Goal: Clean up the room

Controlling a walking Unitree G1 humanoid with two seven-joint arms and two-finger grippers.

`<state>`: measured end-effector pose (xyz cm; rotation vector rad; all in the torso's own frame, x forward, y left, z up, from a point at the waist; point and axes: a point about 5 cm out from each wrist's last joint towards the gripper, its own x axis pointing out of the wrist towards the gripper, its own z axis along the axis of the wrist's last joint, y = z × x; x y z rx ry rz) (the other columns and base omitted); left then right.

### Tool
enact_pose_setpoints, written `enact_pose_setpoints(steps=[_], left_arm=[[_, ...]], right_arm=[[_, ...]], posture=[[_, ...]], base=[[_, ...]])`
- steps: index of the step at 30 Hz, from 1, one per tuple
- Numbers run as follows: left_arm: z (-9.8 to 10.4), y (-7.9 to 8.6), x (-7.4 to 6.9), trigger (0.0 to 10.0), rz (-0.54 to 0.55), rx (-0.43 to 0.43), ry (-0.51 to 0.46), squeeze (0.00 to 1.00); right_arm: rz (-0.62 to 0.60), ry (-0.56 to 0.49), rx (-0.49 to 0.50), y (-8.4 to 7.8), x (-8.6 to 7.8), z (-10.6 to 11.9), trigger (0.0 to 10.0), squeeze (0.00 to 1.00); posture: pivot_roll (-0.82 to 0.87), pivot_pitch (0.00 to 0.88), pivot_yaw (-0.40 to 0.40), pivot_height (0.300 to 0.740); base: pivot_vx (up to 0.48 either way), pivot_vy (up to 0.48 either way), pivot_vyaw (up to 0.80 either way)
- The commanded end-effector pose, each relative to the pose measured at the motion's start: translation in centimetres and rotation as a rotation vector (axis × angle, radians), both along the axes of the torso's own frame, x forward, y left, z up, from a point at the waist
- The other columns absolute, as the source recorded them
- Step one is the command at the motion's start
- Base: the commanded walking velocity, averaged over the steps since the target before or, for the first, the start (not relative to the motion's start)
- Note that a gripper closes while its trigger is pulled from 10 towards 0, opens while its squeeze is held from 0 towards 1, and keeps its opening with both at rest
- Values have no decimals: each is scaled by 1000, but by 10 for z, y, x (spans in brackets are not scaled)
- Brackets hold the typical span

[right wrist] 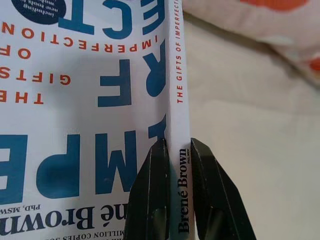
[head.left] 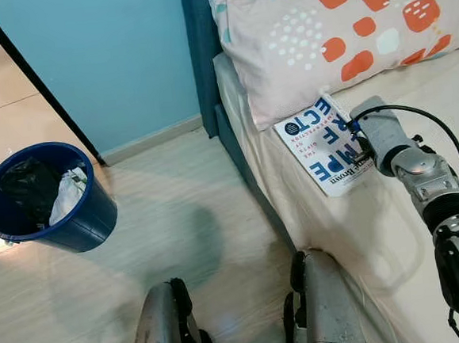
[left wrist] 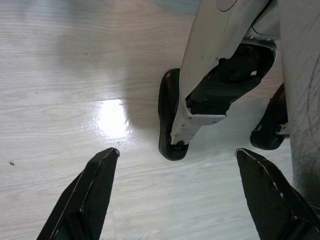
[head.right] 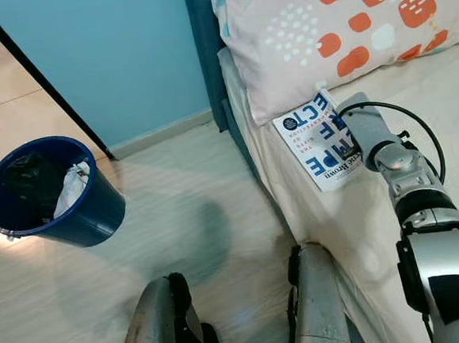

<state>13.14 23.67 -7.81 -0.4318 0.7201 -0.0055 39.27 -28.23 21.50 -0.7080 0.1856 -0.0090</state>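
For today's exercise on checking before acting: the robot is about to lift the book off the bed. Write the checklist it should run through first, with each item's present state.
1. Right gripper shut on the book at its spine: ok.
2. Fingers on both sides of the spine: ok.
3. Book clear of the pillow: not ok, its far corner lies at the pillow's edge.
4. Grip firm enough to hold the weight: cannot tell.
5. Left gripper out of the way, open above the floor: ok.
6. Cable on the right arm free of the book: ok.

Glossy paper book (right wrist: 85,100), matt cloth pillow (head.left: 337,28), shiny wood-look floor (left wrist: 75,75) (blue plastic bin (head.left: 45,198)).
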Motion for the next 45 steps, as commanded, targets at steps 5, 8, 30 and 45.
enact_pose_setpoints(steps=[5, 8, 30, 45], left_arm=[[-8, -7, -16, 10000, -2, -26, 59, 0], [-8, -7, -15, 10000, -5, -27, 57, 0], [-3, -25, 25, 10000, -7, -40, 37, 0], [39, -21, 113, 10000, 174, 89, -80, 0]], right_arm=[[-46, 22, -49, -11, -3, -1, 10000, 0], [-62, 16, -41, -13, -4, 0, 10000, 502], [-126, -215, 199, -10, 5, 43, 10000, 180], [43, 137, 815, 120, -27, -131, 10000, 0]], posture=[[45, 447, 30, 535], [45, 447, 30, 535], [-30, 277, 0, 535], [-36, 89, -37, 580]], base=[[0, 0, 0], [0, 0, 0], [0, 0, 0], [0, 0, 0]])
